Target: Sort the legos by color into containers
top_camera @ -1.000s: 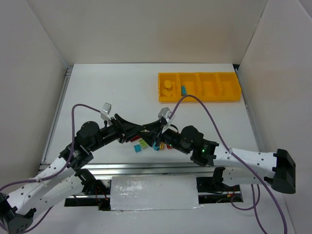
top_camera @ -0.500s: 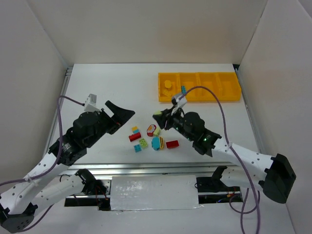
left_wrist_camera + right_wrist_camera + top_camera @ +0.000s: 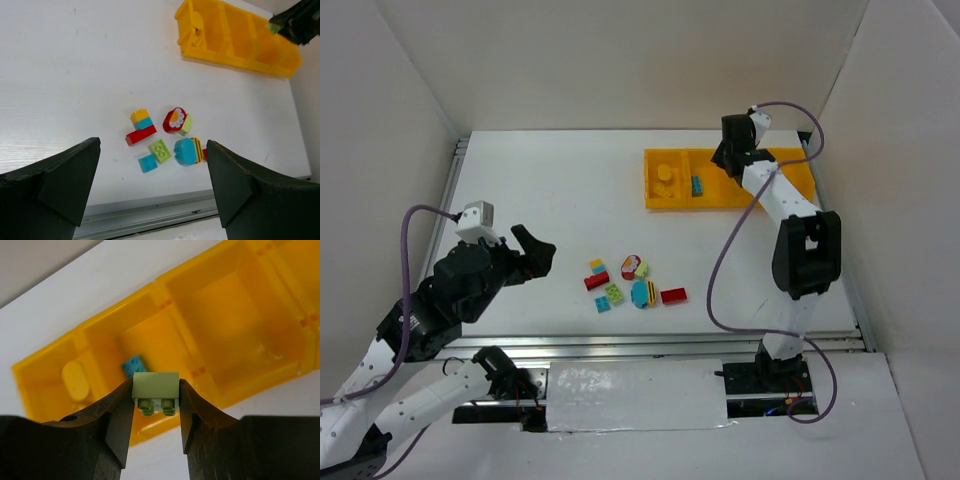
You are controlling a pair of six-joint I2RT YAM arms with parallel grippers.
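My right gripper [image 3: 729,160] [image 3: 156,392] is shut on a light green lego [image 3: 155,385] and holds it above the yellow containers [image 3: 732,203] [image 3: 235,390], about over the wall between the second and third compartments. The first compartment holds a yellow piece [image 3: 665,176] [image 3: 75,380], the second a blue brick [image 3: 697,184] [image 3: 132,365]. My left gripper [image 3: 536,252] [image 3: 152,146] is open and empty, left of the loose legos: a yellow-blue-red stack [image 3: 597,273] [image 3: 141,126], a red round piece [image 3: 633,266] [image 3: 175,119], a green brick [image 3: 614,293] [image 3: 160,150], a small blue brick [image 3: 603,304] and a blue rounded piece [image 3: 642,293] [image 3: 188,151].
A red brick [image 3: 673,295] lies at the right of the pile. White walls close in the table on three sides. A metal rail [image 3: 650,344] runs along the near edge. The right arm's cable [image 3: 720,270] loops over the table right of the pile.
My left gripper has opened and drawn back to the left, away from the pile. The right arm has swung from the pile out to the tray, carrying the green lego.
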